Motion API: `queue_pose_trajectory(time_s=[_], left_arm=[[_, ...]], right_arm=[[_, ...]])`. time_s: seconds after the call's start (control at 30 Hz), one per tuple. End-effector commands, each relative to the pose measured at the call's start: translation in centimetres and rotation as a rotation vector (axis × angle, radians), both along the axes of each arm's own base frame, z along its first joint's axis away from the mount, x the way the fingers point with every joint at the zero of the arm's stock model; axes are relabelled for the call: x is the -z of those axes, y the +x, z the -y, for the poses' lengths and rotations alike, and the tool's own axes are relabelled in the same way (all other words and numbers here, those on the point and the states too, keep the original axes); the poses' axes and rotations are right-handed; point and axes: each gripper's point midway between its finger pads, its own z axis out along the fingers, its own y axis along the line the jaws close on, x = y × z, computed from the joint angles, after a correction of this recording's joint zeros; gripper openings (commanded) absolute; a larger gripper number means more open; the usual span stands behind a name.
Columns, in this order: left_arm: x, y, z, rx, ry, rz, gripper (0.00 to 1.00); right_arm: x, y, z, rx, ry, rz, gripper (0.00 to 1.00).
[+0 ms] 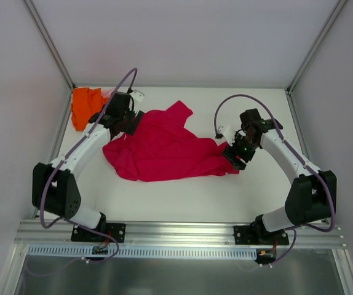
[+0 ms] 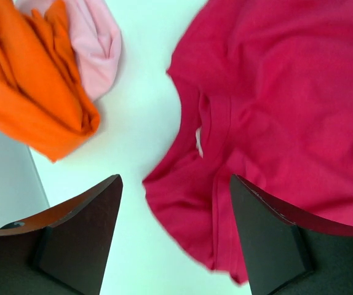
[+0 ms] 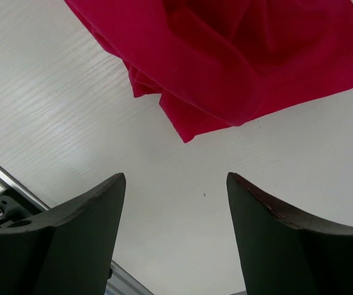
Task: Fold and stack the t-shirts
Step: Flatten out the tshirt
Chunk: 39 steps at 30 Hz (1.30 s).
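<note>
A large crimson-red t-shirt point(image 1: 164, 147) lies crumpled across the middle of the white table. In the left wrist view its collar and a sleeve corner point(image 2: 269, 123) lie flat on the table. My left gripper point(image 1: 127, 123) hovers open over the red shirt's upper-left corner, and the cloth point(image 2: 195, 203) lies well below its empty jaws. A bright orange t-shirt point(image 1: 84, 106) point(image 2: 29, 98) sits bunched at the back left, with a pale pink one point(image 2: 93, 49) tucked against it. My right gripper point(image 1: 237, 155) stands open at the red shirt's right corner point(image 3: 226, 61), over bare table.
Grey walls and metal frame posts point(image 1: 53, 49) close in the table on three sides. An aluminium rail point(image 1: 176, 230) runs along the near edge beside both arm bases. In the right wrist view that rail point(image 3: 4, 184) shows at lower left.
</note>
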Motion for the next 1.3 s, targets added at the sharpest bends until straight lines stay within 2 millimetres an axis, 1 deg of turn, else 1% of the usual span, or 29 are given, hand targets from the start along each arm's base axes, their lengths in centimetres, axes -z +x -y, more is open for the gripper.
queue_pose_trajectory(time_s=[0.0, 0.03, 0.07, 0.1, 0.13, 0.2, 0.23, 0.27, 0.3, 0.33, 0.4, 0.5, 0.57, 0.6, 0.63, 0.7, 0.77, 0.8, 0.87, 0.9, 0.93, 0.97, 1.0, 1.03, 1.1, 1.13, 1.2, 1.23, 1.27], left_arm=[[-0.4, -4.5, -0.8, 0.049, 0.016, -0.041, 0.71], [0.3, -5.6, -1.2, 0.051, 0.024, -0.066, 0.71], [0.5, -6.5, -1.3, 0.066, 0.027, -0.079, 0.70], [-0.1, -7.5, -1.6, 0.071, 0.024, -0.066, 0.70], [0.8, -8.5, -2.1, 0.070, 0.034, -0.091, 0.70], [0.4, -10.0, -2.5, 0.082, 0.034, -0.088, 0.69], [1.3, -10.8, -2.8, 0.079, 0.036, -0.106, 0.70], [1.2, -11.2, -2.7, 0.085, 0.024, -0.092, 0.71], [1.4, -11.2, -2.6, 0.091, 0.018, -0.083, 0.72], [2.3, -11.6, -2.7, 0.095, 0.020, -0.098, 0.71], [3.6, -11.7, -2.3, 0.114, 0.014, -0.128, 0.70], [5.7, -11.6, -2.2, 0.131, 0.025, -0.167, 0.65], [6.7, -11.7, -2.3, 0.127, 0.033, -0.185, 0.62], [7.6, -12.3, -2.1, 0.140, 0.025, -0.210, 0.61], [8.0, -12.5, -2.0, 0.147, 0.015, -0.216, 0.58], [9.0, -13.4, -1.7, 0.174, 0.004, -0.247, 0.56], [9.0, -13.7, -2.1, 0.186, 0.027, -0.235, 0.56], [9.5, -14.2, -2.6, 0.209, 0.059, -0.245, 0.56], [9.4, -14.9, -3.8, 0.217, 0.121, -0.227, 0.56], [9.2, -14.8, -4.3, 0.245, 0.164, -0.207, 0.57], [8.2, -14.4, -5.0, 0.230, 0.195, -0.143, 0.59], [8.2, -14.6, -5.3, 0.238, 0.214, -0.132, 0.61], [7.7, -14.7, -5.5, 0.267, 0.236, -0.113, 0.62], [7.6, -14.8, -5.5, 0.280, 0.247, -0.113, 0.63], [7.4, -14.6, -6.0, 0.306, 0.298, -0.106, 0.64], [7.1, -14.1, -6.6, 0.312, 0.351, -0.097, 0.63], [7.3, -13.3, -7.6, 0.308, 0.435, -0.084, 0.63], [7.3, -13.1, -7.9, 0.338, 0.484, -0.088, 0.63], [7.6, -12.9, -8.1, 0.343, 0.509, -0.095, 0.61]], right_arm=[[0.0, -0.9, -0.9, -0.047, 0.039, -0.021, 0.72], [0.1, -1.0, -1.0, -0.051, 0.038, -0.024, 0.72], [0.1, -0.8, -1.2, -0.053, 0.040, -0.022, 0.72], [0.2, -0.7, -1.4, -0.054, 0.043, -0.023, 0.72], [0.1, -0.7, -1.5, -0.056, 0.046, -0.024, 0.72], [0.1, -0.5, -2.0, -0.063, 0.057, -0.033, 0.72], [0.2, -0.6, -2.3, -0.072, 0.061, -0.039, 0.72], [0.2, -0.4, -2.5, -0.077, 0.057, -0.038, 0.72], [0.6, -0.2, -2.6, -0.078, 0.050, -0.048, 0.72], [0.8, 0.0, -2.9, -0.086, 0.046, -0.046, 0.72], [1.2, 0.8, -3.4, -0.078, 0.044, -0.042, 0.72], [1.8, 1.7, -4.0, -0.069, 0.051, -0.027, 0.72], [2.1, 1.7, -4.1, -0.072, 0.053, -0.028, 0.72], [2.5, 1.8, -4.1, -0.071, 0.047, -0.023, 0.72], [2.7, 1.8, -3.9, -0.067, 0.038, -0.021, 0.72], [3.0, 2.0, -3.8, -0.066, 0.035, -0.010, 0.72], [3.1, 1.9, -3.9, -0.067, 0.038, -0.017, 0.72], [3.1, 2.0, -4.0, -0.066, 0.041, -0.017, 0.72], [3.0, 2.0, -4.0, -0.062, 0.044, -0.016, 0.72], [3.0, 1.9, -4.0, -0.063, 0.046, -0.019, 0.72], [3.1, 1.9, -4.1, -0.064, 0.046, -0.019, 0.72], [3.0, 2.0, -4.1, -0.063, 0.048, -0.016, 0.72], [3.1, 2.0, -4.1, -0.062, 0.049, -0.018, 0.72], [2.9, 2.1, -4.2, -0.061, 0.053, -0.016, 0.72], [2.8, 2.2, -4.4, -0.062, 0.057, -0.018, 0.72], [2.7, 2.3, -4.5, -0.061, 0.058, -0.019, 0.72], [2.8, 2.3, -4.4, -0.060, 0.054, -0.021, 0.72], [2.8, 2.2, -4.4, -0.062, 0.053, -0.022, 0.72], [2.8, 2.2, -4.4, -0.062, 0.047, -0.020, 0.72]])
